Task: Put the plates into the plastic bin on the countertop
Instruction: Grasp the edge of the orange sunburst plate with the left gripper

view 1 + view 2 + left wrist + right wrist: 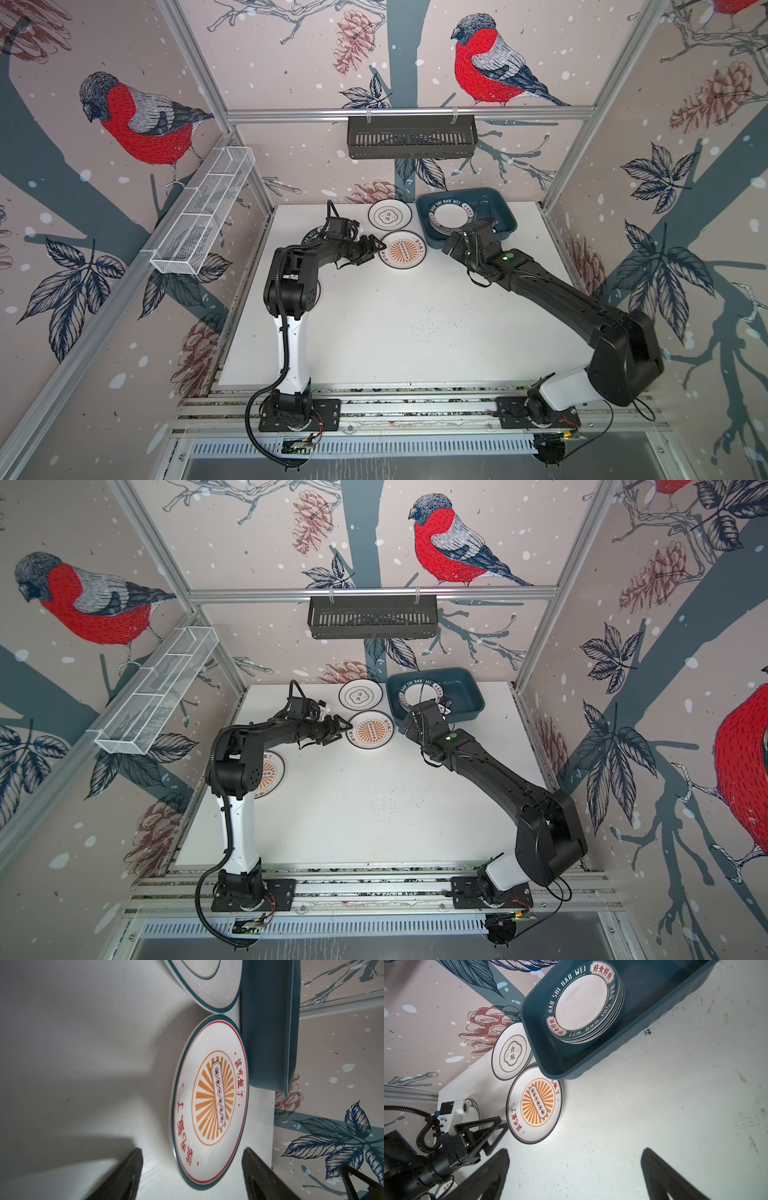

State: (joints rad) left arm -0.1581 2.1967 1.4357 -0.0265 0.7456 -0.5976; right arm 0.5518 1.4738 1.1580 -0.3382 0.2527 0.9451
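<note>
The left gripper sits low at the edge of the sunburst plate, which lies flat on the white table. In the left wrist view its two fingers are apart, with the near rim of this plate between them. There is a gap next to the rim, so they are not squeezing it, and the gripper has hold of nothing. The sunburst plate is right next to a corner of the blue bin. The bin stands at the back of the table, on the right side. Inside it is a stack of plates with dark rims and white letters, at the end nearest the cloud plate. The cloud plate lies flat on the table, just beside the bin and just behind the sunburst plate. The right gripper hangs over bare table in front of the bin, its fingers spread wide with nothing between them. Another orange plate lies partly under the left arm, and a dark-rimmed plate peeks out from under that arm's wrist.
</note>
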